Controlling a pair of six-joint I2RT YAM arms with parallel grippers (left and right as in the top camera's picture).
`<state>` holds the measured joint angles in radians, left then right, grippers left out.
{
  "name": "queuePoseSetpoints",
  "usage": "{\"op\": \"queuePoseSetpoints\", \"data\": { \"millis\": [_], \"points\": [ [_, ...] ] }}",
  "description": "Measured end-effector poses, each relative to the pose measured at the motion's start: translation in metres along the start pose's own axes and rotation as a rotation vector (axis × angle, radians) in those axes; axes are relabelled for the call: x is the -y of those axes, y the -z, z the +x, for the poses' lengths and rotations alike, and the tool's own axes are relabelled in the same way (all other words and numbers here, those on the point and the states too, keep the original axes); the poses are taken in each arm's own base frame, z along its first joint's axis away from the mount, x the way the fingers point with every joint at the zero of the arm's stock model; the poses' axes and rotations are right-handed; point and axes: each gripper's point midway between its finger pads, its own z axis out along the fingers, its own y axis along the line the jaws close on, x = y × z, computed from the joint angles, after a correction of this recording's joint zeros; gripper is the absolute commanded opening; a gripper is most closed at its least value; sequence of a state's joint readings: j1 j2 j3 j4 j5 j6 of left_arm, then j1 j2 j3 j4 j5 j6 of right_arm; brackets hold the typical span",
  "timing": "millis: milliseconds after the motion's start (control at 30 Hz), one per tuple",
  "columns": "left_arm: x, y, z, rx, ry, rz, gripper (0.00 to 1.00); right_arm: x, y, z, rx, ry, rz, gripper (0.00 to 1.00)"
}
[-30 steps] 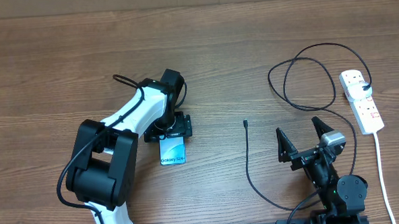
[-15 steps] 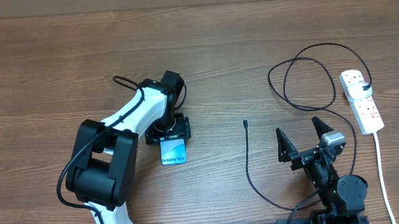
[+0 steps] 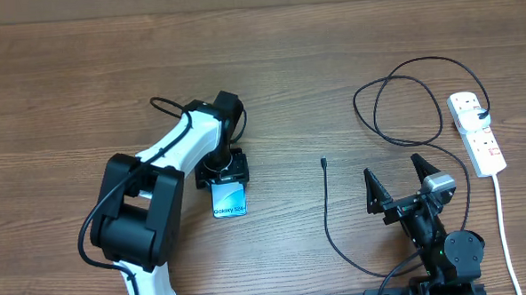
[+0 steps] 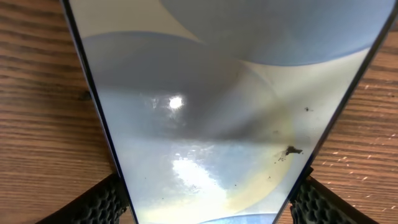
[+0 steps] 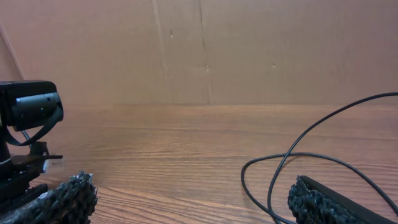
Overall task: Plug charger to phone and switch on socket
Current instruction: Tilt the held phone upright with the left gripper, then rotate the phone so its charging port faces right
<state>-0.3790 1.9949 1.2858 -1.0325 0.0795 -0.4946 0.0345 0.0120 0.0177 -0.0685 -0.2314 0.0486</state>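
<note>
Left gripper [image 3: 221,175] clamped on the Galaxy S24+ phone [image 3: 229,202]
Right gripper [image 3: 393,172] spread wide, charger tip [image 3: 324,163] lying apart to its left

From above, the left gripper [image 3: 224,174] covers the phone's [image 3: 229,204] upper half; its wrist camera crops both ends. The charger [image 3: 326,198] vanishes behind the right arm [image 3: 445,246]. The socket's [image 3: 476,131] switches are too small to read; its white cord [image 3: 505,235] leaves the bottom edge.

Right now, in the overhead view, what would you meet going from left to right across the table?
phone → charger's connector tip → right gripper → socket
</note>
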Motion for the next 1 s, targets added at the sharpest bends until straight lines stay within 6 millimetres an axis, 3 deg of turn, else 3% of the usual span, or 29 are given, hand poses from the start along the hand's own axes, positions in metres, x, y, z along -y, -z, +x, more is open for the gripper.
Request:
{"op": "queuePoseSetpoints", "data": {
  "millis": [767,1000],
  "points": [
    [0.006,0.005,-0.006,-0.055,0.023,0.142,0.68,0.000,0.000,0.000,0.000,0.000,0.000,1.00],
    [0.032,0.013,-0.008,-0.066,-0.044,0.305,0.68,0.000,0.000,0.000,0.000,0.000,0.000,1.00]
  ]
}}
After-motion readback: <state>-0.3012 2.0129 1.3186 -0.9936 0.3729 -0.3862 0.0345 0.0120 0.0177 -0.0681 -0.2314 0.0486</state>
